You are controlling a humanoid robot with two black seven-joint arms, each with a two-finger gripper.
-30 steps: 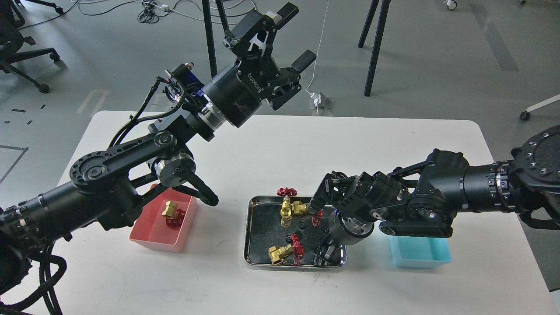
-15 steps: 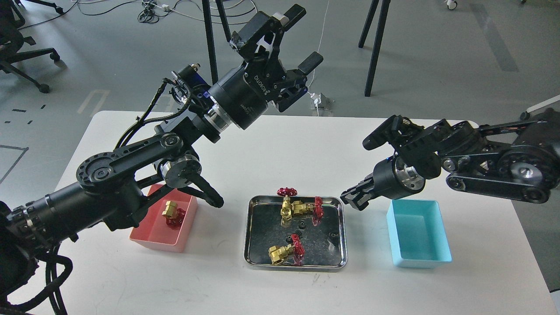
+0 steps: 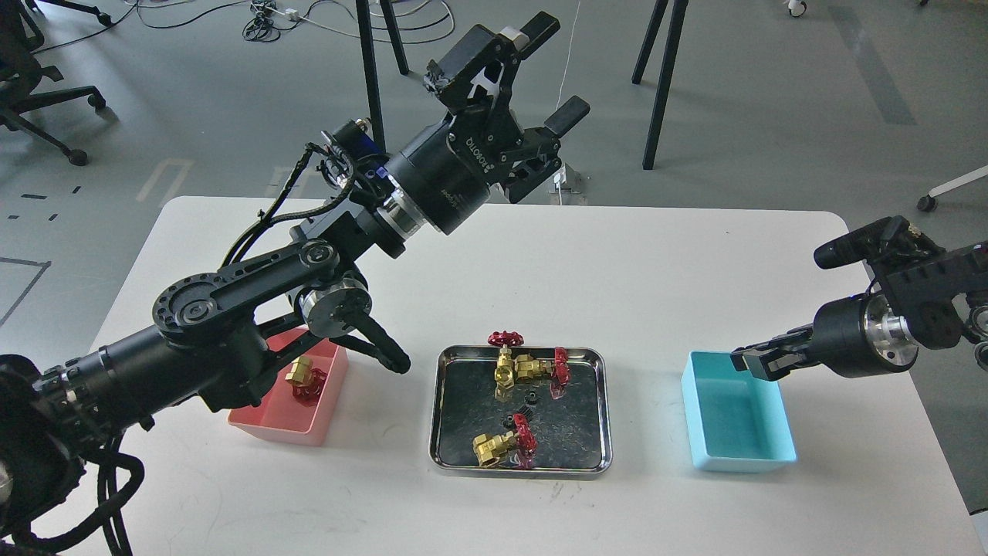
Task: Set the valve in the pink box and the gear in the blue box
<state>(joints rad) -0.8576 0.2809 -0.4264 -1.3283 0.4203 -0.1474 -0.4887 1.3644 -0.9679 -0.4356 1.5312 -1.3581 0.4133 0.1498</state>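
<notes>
Right gripper (image 3: pixel 760 361): closed; any gear hidden.
Blue box (image 3: pixel 741 455): directly beneath.
Advice: release low, centred.

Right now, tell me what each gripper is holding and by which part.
Left gripper: open, raised, holding nothing. Right gripper: looks nearly closed above the blue box's far edge; whether anything tiny is pinched there cannot be told.

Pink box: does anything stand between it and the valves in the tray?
Nothing loose. Only the left arm's own link hangs over the gap between pink box and steel tray, where three valves lie.
</notes>
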